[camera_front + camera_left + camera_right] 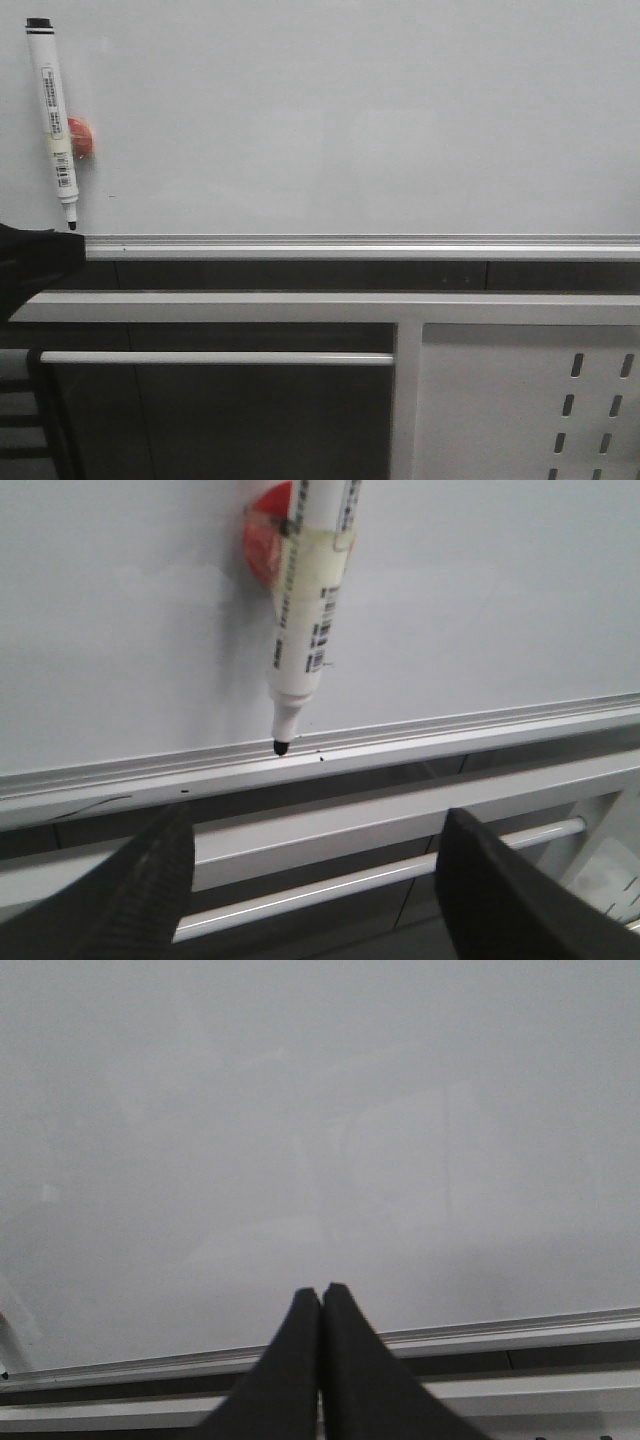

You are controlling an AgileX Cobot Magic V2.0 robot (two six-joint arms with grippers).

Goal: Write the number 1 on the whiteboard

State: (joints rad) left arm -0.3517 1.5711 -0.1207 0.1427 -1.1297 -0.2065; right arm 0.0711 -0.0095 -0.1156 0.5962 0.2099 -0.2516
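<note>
The whiteboard (350,120) fills the upper front view, edged below by a silver rail (360,245). No number 1 shows on it. A white marker (55,120) with a black cap end hangs tip-down on the board's left, held by a red magnet (80,137). In the left wrist view the marker (310,610) has its black tip in front of the rail. My left gripper (315,880) is open and empty, below the marker and apart from it. A black part of it shows in the front view (35,265). My right gripper (321,1295) is shut and empty, facing the bare board (320,1110).
Below the rail runs a white frame bar (300,306) and a thinner white rod (215,357). A white metal panel with slanted slots (520,400) stands at lower right. Tiny black specks lie on the rail near the marker tip (320,758).
</note>
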